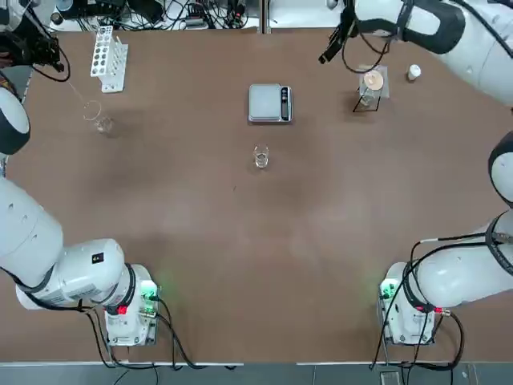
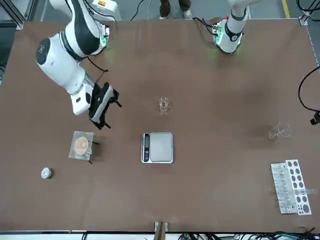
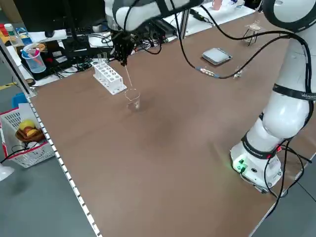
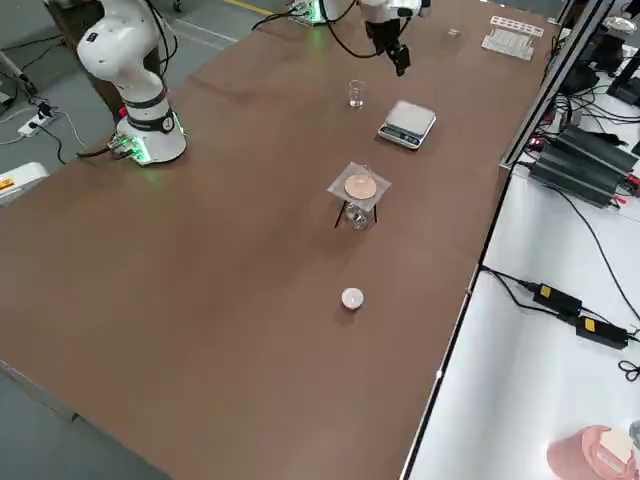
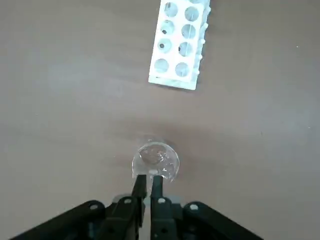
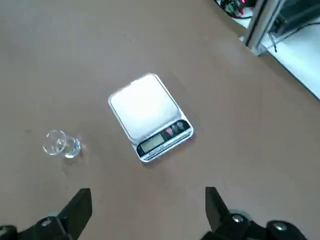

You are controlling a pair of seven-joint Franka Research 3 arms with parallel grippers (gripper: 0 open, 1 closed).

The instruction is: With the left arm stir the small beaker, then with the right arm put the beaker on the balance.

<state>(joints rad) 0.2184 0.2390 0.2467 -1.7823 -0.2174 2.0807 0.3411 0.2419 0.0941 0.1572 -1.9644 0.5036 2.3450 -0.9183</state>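
- Pinching a thin glass rod (image 3: 128,79), the left gripper (image 3: 121,52) hangs over the table's far left corner; its jaws are pressed together on the rod's upper end.
- The rod slants down from those jaws, and its lower end reaches the mouth of a larger clear beaker (image 1: 98,118); whether it dips inside I cannot tell.
- In the left wrist view that larger beaker sits just beyond the tips of the closed fingers (image 5: 140,184).
- A white test-tube rack (image 1: 108,58) lies farther out beyond the beaker, apart from it.
- The right gripper (image 2: 100,120) hangs above the table with its jaws spread wide and nothing between them.
- The balance (image 1: 270,103) lies flat on the table (image 1: 240,241), out ahead of the right jaws and roughly in line with the gap between them; its pan is bare.
- The small beaker (image 1: 261,157) stands upright on the table near the balance, not touching it, and farther from the right jaws than the balance.
- The small beaker is well apart from the left jaws.
- A little stand with an orange disc (image 1: 371,87) and a small white cap (image 1: 413,73) sit to the other side of the right jaws.
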